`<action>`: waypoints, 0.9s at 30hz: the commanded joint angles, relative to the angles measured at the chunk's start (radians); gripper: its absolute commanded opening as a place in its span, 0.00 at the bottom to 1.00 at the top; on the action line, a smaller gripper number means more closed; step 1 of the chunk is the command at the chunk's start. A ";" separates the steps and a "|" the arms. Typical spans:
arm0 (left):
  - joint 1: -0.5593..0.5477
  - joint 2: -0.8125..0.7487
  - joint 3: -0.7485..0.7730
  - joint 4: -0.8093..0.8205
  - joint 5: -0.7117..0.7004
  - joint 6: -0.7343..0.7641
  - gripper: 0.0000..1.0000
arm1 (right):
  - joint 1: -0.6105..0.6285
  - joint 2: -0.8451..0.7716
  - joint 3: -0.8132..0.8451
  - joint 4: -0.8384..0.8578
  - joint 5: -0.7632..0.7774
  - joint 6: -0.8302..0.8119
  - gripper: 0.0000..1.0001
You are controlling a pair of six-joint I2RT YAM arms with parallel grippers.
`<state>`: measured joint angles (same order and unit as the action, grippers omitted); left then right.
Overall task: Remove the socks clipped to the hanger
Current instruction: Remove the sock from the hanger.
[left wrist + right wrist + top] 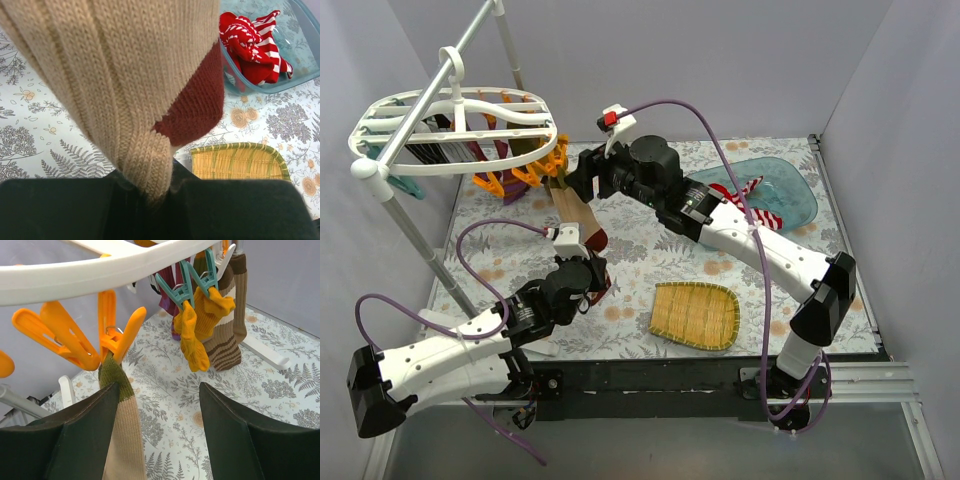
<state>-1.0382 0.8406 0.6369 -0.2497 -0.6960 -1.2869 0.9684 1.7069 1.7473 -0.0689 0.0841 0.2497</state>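
Observation:
A white oval hanger (pixel 460 130) hangs at the back left with orange and teal clips. A beige sock (pixel 575 212) with a green cuff and maroon toe hangs from an orange clip (pixel 117 335). My left gripper (pixel 596 272) is shut on the sock's lower end (pixel 150 155). My right gripper (pixel 572 182) is open just below that clip, its left finger (pixel 85 435) against the sock (pixel 122 425). Orange socks (pixel 197 325) and a brown striped sock (pixel 227 335) hang from teal clips. Red-and-white striped socks (pixel 748 200) lie in the teal bin; they also show in the left wrist view (pixel 252 47).
A clear teal bin (pixel 790 185) sits at the back right. A woven bamboo tray (pixel 695 315) lies front centre. The grey-white pole stand (pixel 415 235) rises at the left, its foot (pixel 265 352) on the floral tablecloth. Grey walls close in on three sides.

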 commanded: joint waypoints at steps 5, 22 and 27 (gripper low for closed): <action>-0.005 0.005 0.043 0.018 -0.010 0.011 0.00 | 0.024 -0.072 -0.031 0.043 0.040 -0.021 0.73; -0.005 0.006 0.047 0.015 -0.007 0.017 0.00 | 0.056 -0.170 -0.157 0.124 0.082 -0.026 0.73; -0.005 0.011 0.052 0.015 -0.004 0.017 0.00 | 0.064 -0.171 -0.144 0.121 0.080 -0.030 0.74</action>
<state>-1.0382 0.8478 0.6506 -0.2440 -0.6956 -1.2793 1.0237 1.5745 1.5875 -0.0113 0.1452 0.2321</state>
